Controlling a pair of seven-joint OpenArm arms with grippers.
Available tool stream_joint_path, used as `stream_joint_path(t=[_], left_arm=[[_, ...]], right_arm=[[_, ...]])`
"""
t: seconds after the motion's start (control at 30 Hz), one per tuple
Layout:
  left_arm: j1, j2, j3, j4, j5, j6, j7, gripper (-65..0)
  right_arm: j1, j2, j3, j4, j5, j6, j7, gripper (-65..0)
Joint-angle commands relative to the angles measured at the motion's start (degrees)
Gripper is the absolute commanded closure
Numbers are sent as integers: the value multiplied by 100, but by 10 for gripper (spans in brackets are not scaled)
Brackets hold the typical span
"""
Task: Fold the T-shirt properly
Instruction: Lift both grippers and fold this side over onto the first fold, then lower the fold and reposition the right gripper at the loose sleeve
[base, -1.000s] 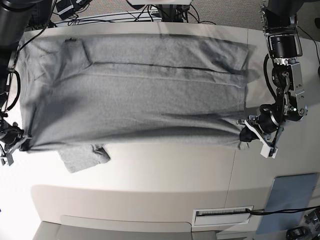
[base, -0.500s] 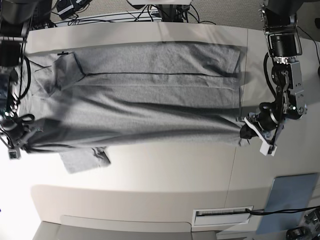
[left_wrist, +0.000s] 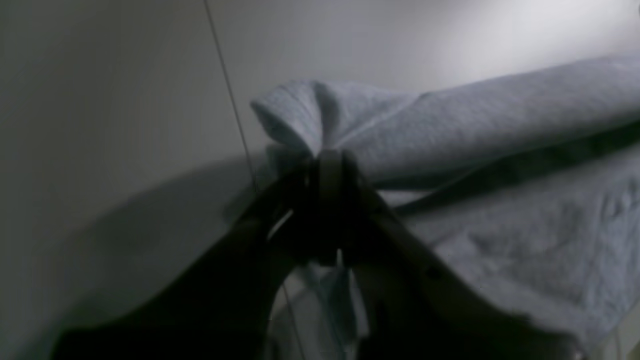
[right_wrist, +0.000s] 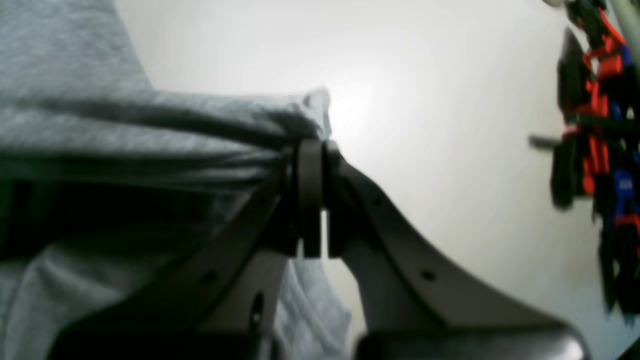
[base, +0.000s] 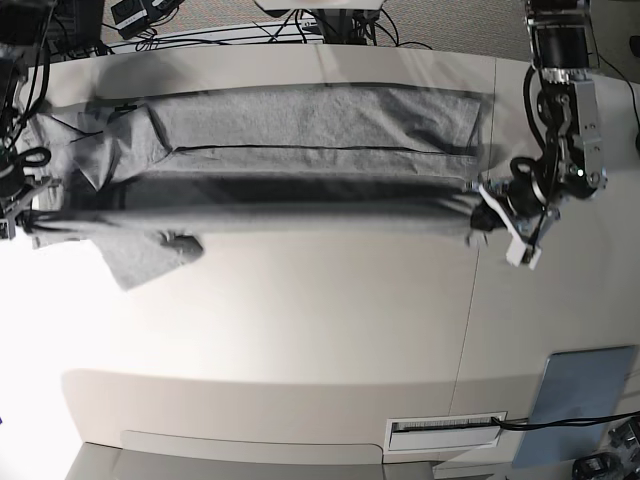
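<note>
Base view: each end effector, left (base: 487, 215) and right (base: 22, 215), grips one end of the T-shirt (base: 300, 160) stretched between them.

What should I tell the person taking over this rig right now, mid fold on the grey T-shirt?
Left gripper: jaws shut on a bunched corner of the T-shirt, at the base view's right end.
Right gripper: jaws shut on the T-shirt's opposite end, at the base view's left.
T-shirt: stretched lengthwise across the table; the near edge is lifted between the two grippers and carried toward the far edge, with one sleeve hanging below it.
Done: far long edge already folded in; near edge gripped and raised.
Left: lay the near edge over the far part, release, tuck the sleeve, then fold crosswise.
</note>
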Motion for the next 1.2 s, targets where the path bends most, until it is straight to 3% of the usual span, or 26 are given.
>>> stream_joint_path(t=[0.0,0.2,0.33,0.7,0.9,1.1,1.17], left_arm=[[-33,-98,-48,101,-63,0,-83,0],[221,-96,-46,101,-63,-2,-55,0],[238,-109,-48,105,-304,-4,166,0],[229,-433,-48,380,-787,-4,841,0],[254,-426,-46,629,-789,-4,1281,0],[293,-426,-46,629,-787,-9,1351,0],[299,-426,-46,629,-789,-232,1353,0]], right_arm=[[-70,98,164,138,0,-70,96,0],[-400,-295,302,168,-411,-98,87,0],[-398,-417,302,127,-745,-315,94,0],[-398,-415,302,127,-769,-356,-39,0],[-398,-415,302,127,-793,-356,-70,0],[-398,-413,302,127,-1119,-411,-208,0],[-398,-398,302,127,-1154,-345,-273,0]])
